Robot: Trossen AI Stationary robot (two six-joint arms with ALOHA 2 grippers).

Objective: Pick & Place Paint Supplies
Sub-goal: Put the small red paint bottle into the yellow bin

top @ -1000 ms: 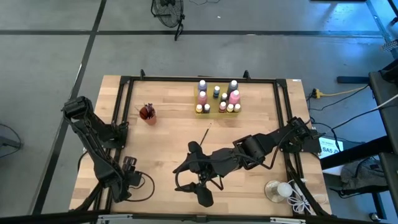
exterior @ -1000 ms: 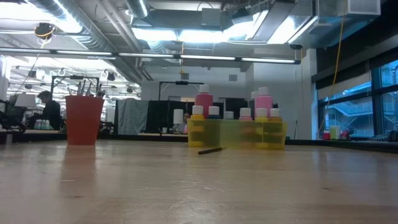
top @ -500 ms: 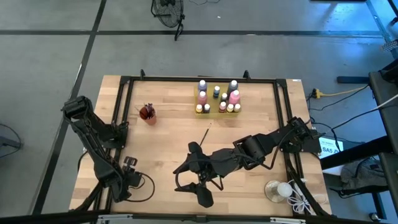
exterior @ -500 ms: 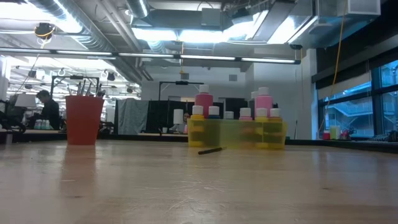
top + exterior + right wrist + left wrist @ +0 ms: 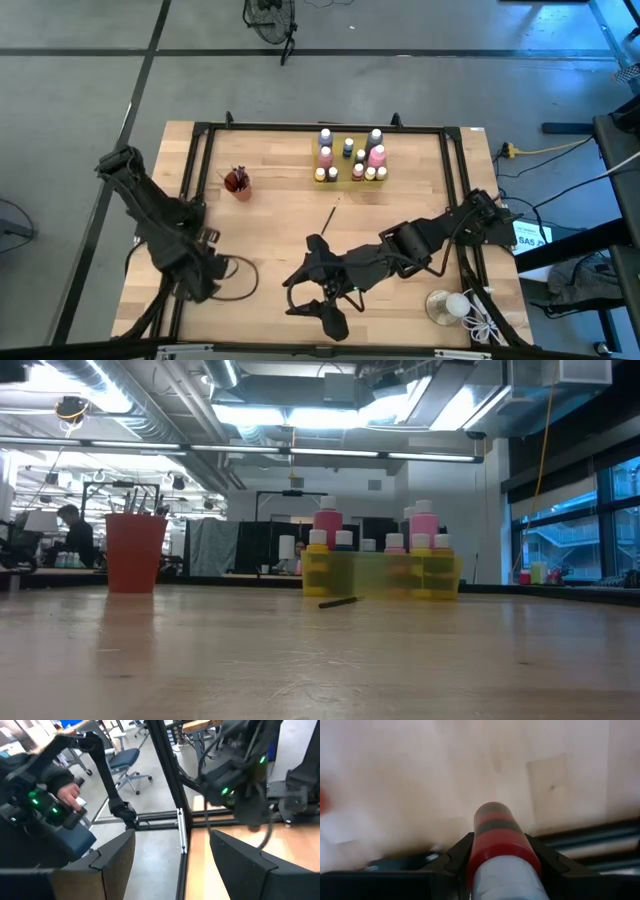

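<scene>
Wooden bench carries everything. Yellow tray of white-capped paint bottles sits at the far edge, bottles upright. Orange cup is off to its left with brushes standing in it. One loose paintbrush lies flat mid-bench, long axis diagonal, roughly toward the tray. Left tool is clamped on a red-and-grey tube near the front-left corner. Right tool hangs spread wide, holding nothing, near the front.

Both arms are showing as matte black, built of jointed tubular links. Black cables are looping beside the left hand. The right hand is wearing broad dark flat fingers; small green lights are glowing on the housings.
</scene>
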